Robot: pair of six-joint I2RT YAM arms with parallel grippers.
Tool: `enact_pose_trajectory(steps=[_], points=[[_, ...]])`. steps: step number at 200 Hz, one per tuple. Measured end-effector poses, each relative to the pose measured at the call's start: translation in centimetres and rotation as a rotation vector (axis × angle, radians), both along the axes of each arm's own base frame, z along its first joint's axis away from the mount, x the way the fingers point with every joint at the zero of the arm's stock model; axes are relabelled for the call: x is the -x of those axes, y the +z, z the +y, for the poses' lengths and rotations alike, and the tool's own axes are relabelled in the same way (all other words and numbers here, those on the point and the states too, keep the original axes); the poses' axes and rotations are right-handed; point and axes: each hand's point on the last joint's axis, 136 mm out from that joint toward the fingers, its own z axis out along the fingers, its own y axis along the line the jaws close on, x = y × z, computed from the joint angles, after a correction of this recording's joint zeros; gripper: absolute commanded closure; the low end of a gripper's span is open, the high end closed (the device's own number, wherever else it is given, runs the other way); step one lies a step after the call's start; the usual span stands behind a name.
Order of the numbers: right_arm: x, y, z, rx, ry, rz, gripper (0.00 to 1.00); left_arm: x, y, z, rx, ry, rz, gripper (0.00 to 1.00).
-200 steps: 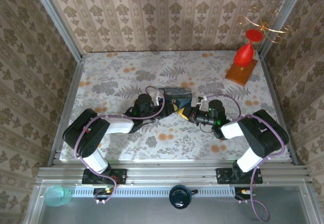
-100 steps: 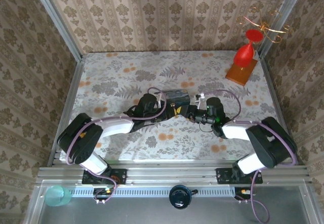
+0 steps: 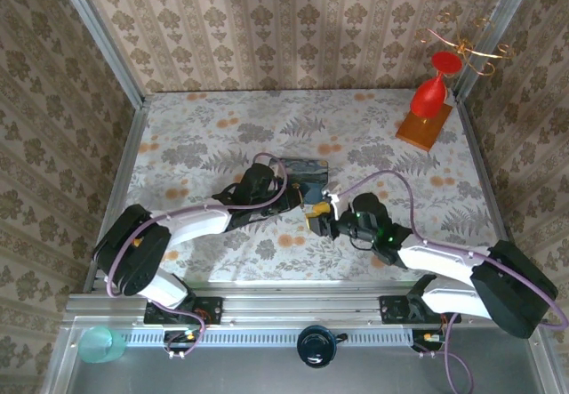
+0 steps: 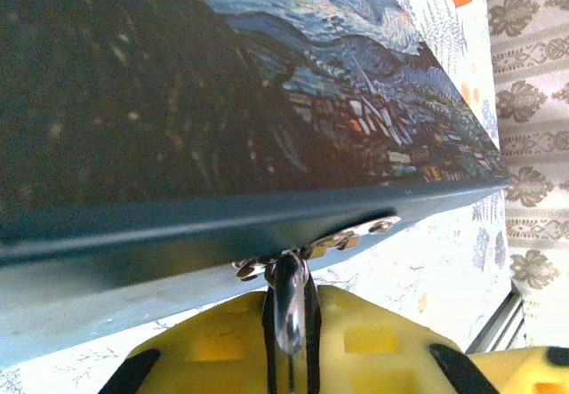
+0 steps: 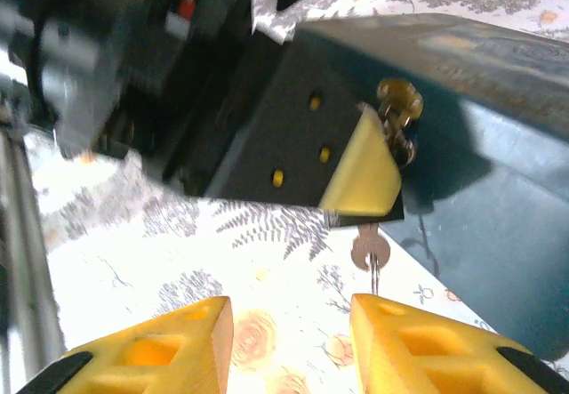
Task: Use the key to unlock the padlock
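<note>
- Top view: both arms are reaching to mid-table and meeting at the near side of the blue tin [image 3: 300, 168]. L gripper [image 3: 308, 200] is sitting at the tin's near edge. R gripper [image 3: 318, 222] is pointing at it from just beside, on the near side. The padlock is too small to make out here among the fingers.
- L wrist: L gripper [image 4: 289, 341] is clamping the padlock [image 4: 286, 292], w/ yellow fingers [image 4: 204, 345] pressing in on either side. The silvery loop is running up through the hasp [image 4: 342, 238] on the tin's front edge. The lock's body is hiding between the pads.
- R wrist: R gripper [image 5: 289, 316] is standing partly open and holding nothing. Ahead of it, the L gripper's yellow pad is sitting against the tin wall. The key [image 5: 365, 253] is hanging just below that pad, apart from the R fingers; can't tell if it's seated in the lock.
</note>
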Motion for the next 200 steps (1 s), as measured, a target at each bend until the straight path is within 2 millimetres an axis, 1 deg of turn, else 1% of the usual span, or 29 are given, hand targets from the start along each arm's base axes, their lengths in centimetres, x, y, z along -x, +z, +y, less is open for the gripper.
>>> enact_pose_trajectory(steps=[21,45,60,92,106,142,179,188,200], points=[[0.2,-1.0,0.4,0.083,0.024,-0.103,0.58,-0.1,0.8,0.1,0.016,0.018,-0.005,1.0],[-0.5,-1.3,0.9,0.139,0.011,-0.205,0.58,-0.1,2.1,0.4,0.037,0.034,-0.016,1.0],[-1.0,-1.3,0.9,0.158,-0.003,-0.243,0.59,0.0,2.4,0.7,0.033,0.045,-0.016,1.0],[-1.8,-1.5,1.1,0.191,-0.027,-0.299,0.61,0.1,2.3,1.0,0.025,0.05,-0.007,1.0],[-2.2,-1.9,1.3,0.206,-0.034,-0.307,0.62,0.2,2.2,1.1,0.025,0.051,-0.007,1.0],[-2.6,-2.7,1.6,0.232,-0.043,-0.322,0.62,0.5,2.2,1.3,0.026,0.053,-0.004,1.0],[-3.5,-2.7,2.3,0.233,-0.071,-0.348,0.62,0.8,1.9,1.2,0.028,0.049,0.003,1.0],[-3.7,-2.7,2.4,0.231,-0.078,-0.353,0.63,0.9,1.8,1.2,0.026,0.049,0.006,1.0],[-3.9,-2.8,2.5,0.23,-0.084,-0.357,0.68,1.0,1.6,1.3,0.023,0.052,0.007,1.0]])
